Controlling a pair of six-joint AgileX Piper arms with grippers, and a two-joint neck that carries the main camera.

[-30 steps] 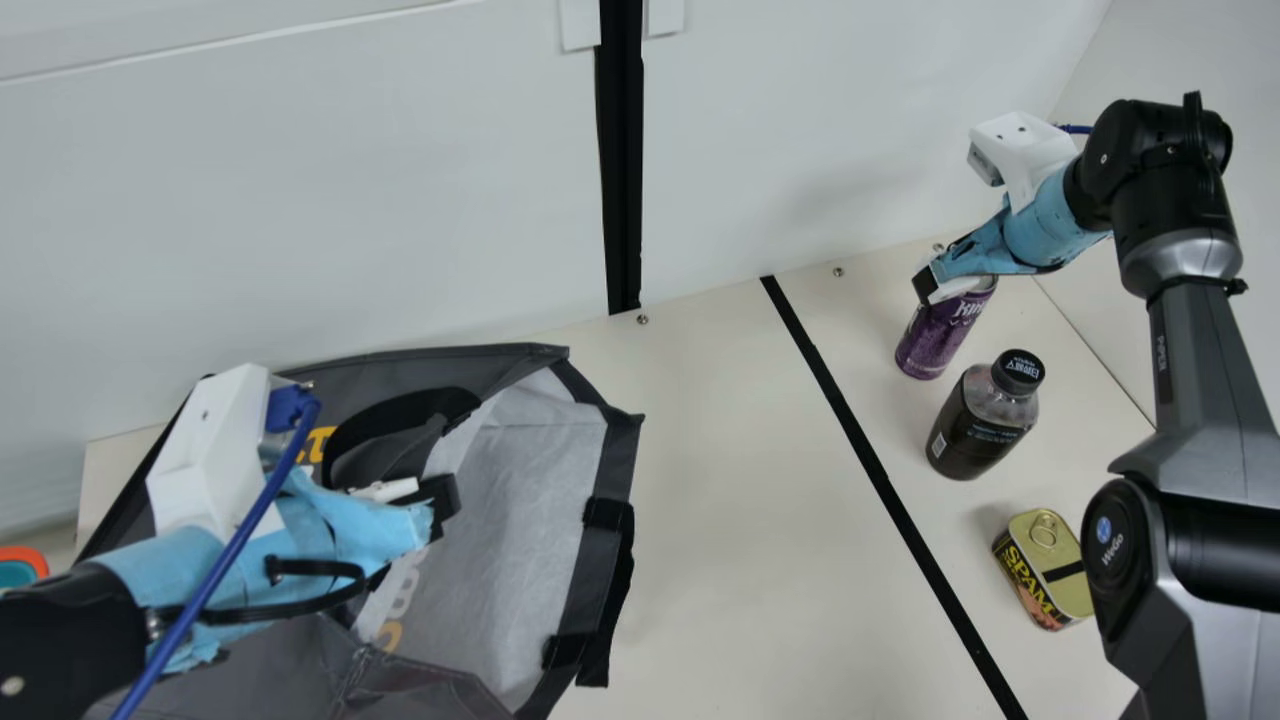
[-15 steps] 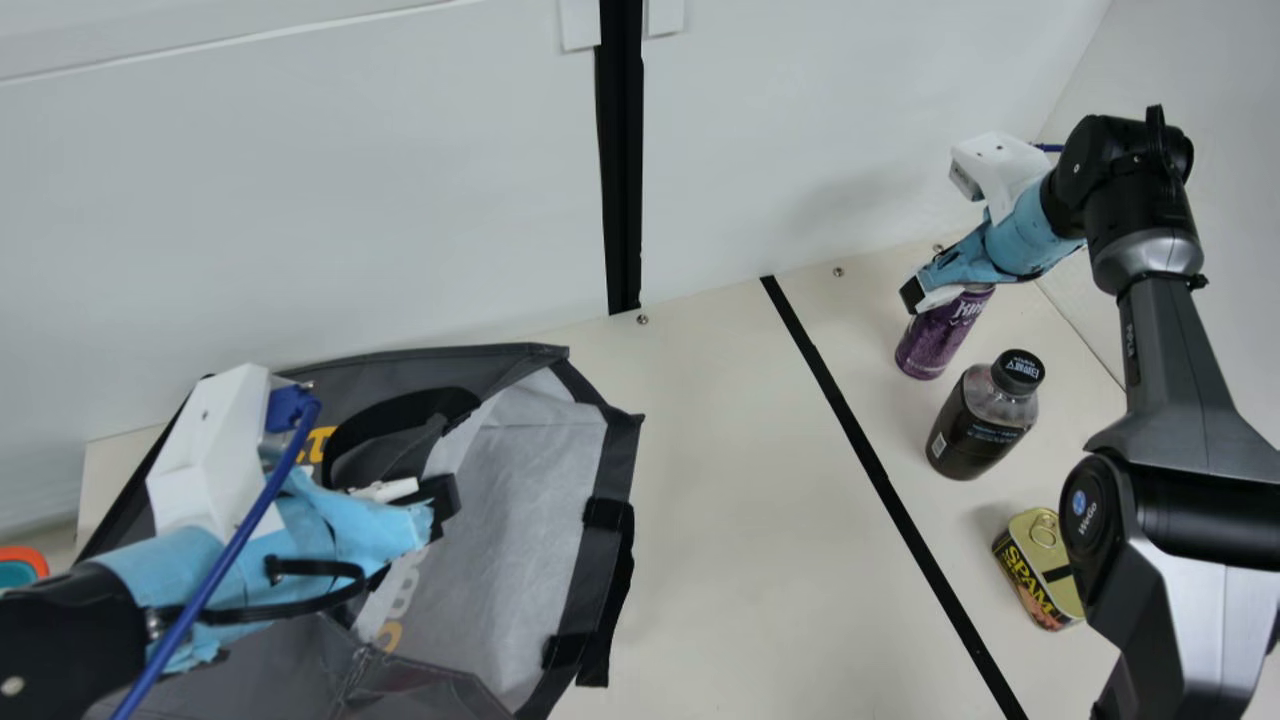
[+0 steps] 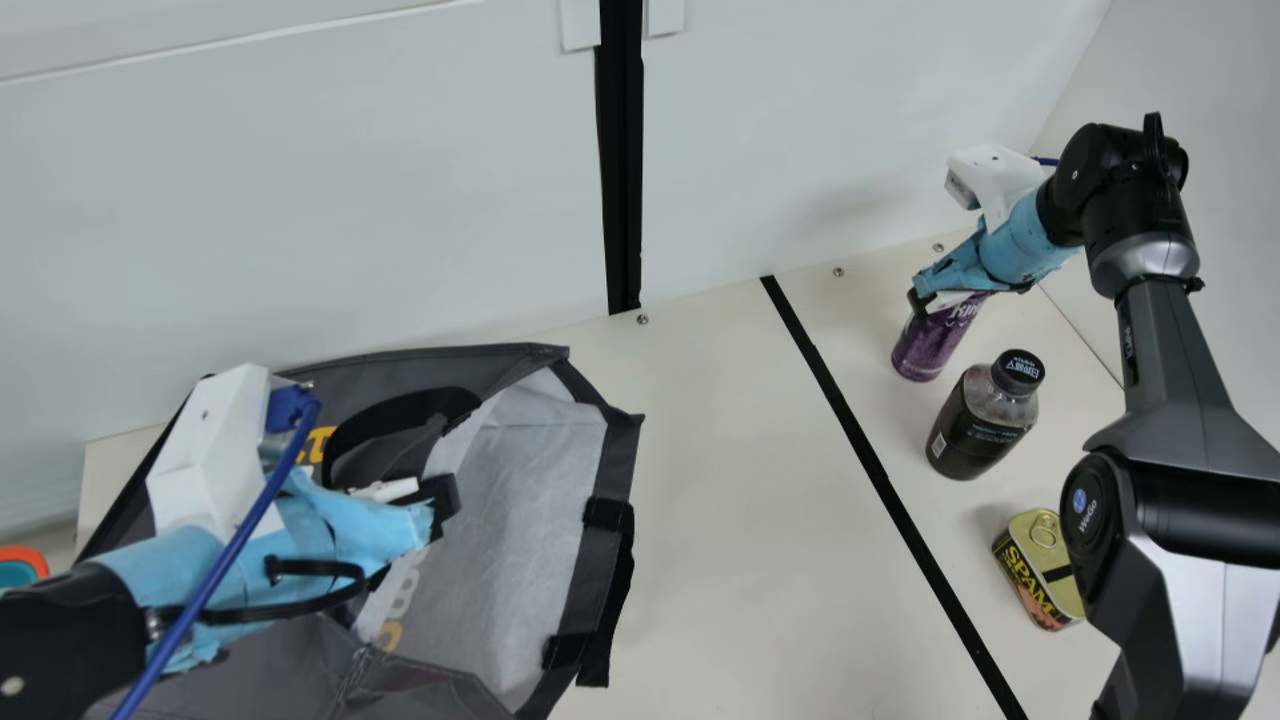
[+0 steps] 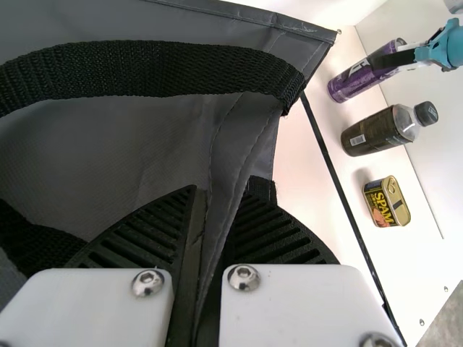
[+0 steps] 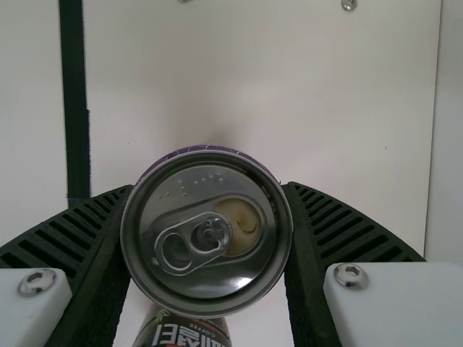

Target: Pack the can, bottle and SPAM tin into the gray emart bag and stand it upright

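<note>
Right wrist view: the right gripper point(image 5: 209, 188) pinched the standing can point(image 5: 202, 285); the gray bag point(image 3: 450, 368) was well off on the robot's left.

One can point(image 3: 932, 345), one bottle point(image 3: 975, 430) and one SPAM tin point(image 3: 1026, 575) are seen. One gray bag point(image 3: 608, 455) and one orange-rimmed object point(image 3: 36, 558) are also shown.

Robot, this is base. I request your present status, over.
Left pincer shut on gray bag. Right pincer shut on purple can, outside the bag. Bottle close beside can, possibly in the way.
</note>
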